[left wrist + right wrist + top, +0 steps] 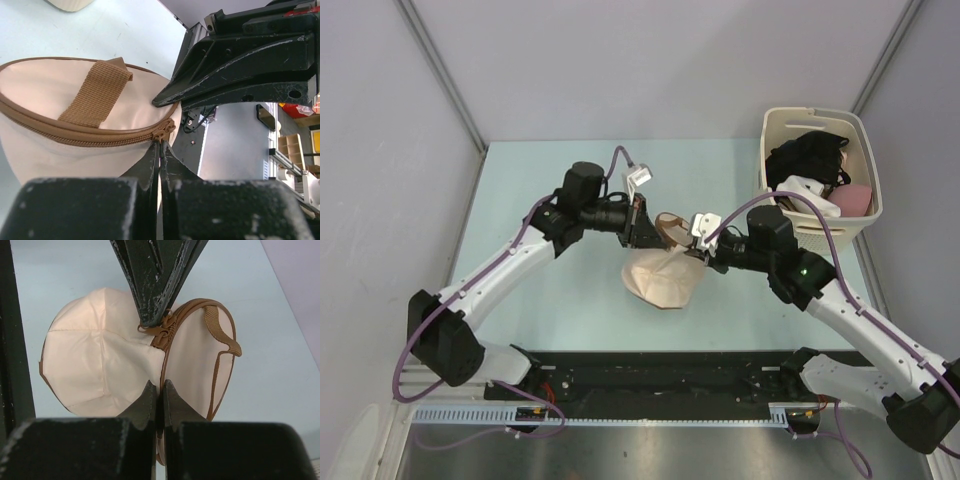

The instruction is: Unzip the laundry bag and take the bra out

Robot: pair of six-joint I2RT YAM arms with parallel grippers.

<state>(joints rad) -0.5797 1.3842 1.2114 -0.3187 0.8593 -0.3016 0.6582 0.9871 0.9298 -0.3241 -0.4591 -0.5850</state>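
Pale teal table point(720, 170), grey walls, cream basket point(815, 112) of clothes at the far right corner. The laundry bag point(663, 280) is held up in the air over mid-table, between both arms. The left gripper point(160, 147) is pressed together right at the zipper slider point(164, 131), apparently on the pull tab. The right gripper point(160, 390) is pinched on bag cloth at the brown rim trim. The zipper looks fully closed and the bra isn't visible. Risks: the small tab slips out under pull, or a straight tug on the curved track jams the slider. The thin cloth pinch may let go, so the whole bag drags along. The fingertips are nearly touching, so they could collide.
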